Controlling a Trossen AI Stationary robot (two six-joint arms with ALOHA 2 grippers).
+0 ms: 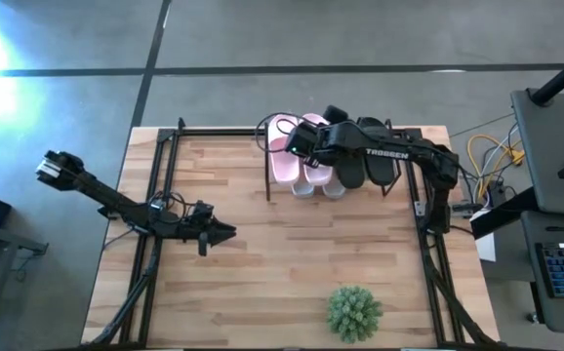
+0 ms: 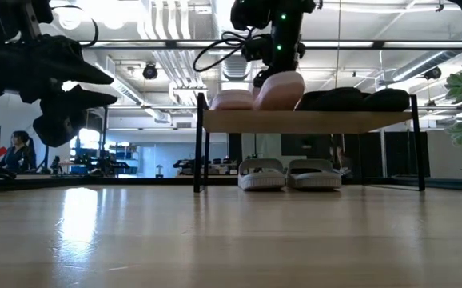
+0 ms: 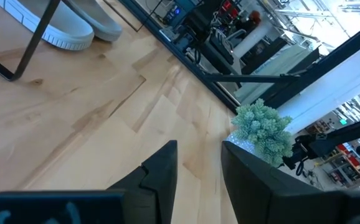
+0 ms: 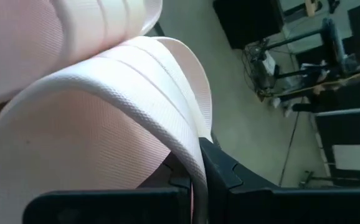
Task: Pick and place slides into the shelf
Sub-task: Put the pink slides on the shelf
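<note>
R hand (image 4: 195,177) pinching pink slide's (image 4: 99,118) strap, on shelf (image 2: 307,121).
Black pair (image 2: 351,99) beside it up top, grey pair (image 2: 288,174) under shelf. L hand (image 3: 198,171) part-open, empty, over table (image 1: 262,283).

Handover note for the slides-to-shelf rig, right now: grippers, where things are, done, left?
Right gripper: shut on the wide strap of a pale pink slide sandal, at the top of the low wooden-plank shelf.
Left gripper: open, empty, hovering over the table's left side.
Done: other pale pink slide and black slide pair on the shelf top; light grey-white slide pair under it on the table.
Left: release the held pink slide, retract.
</note>
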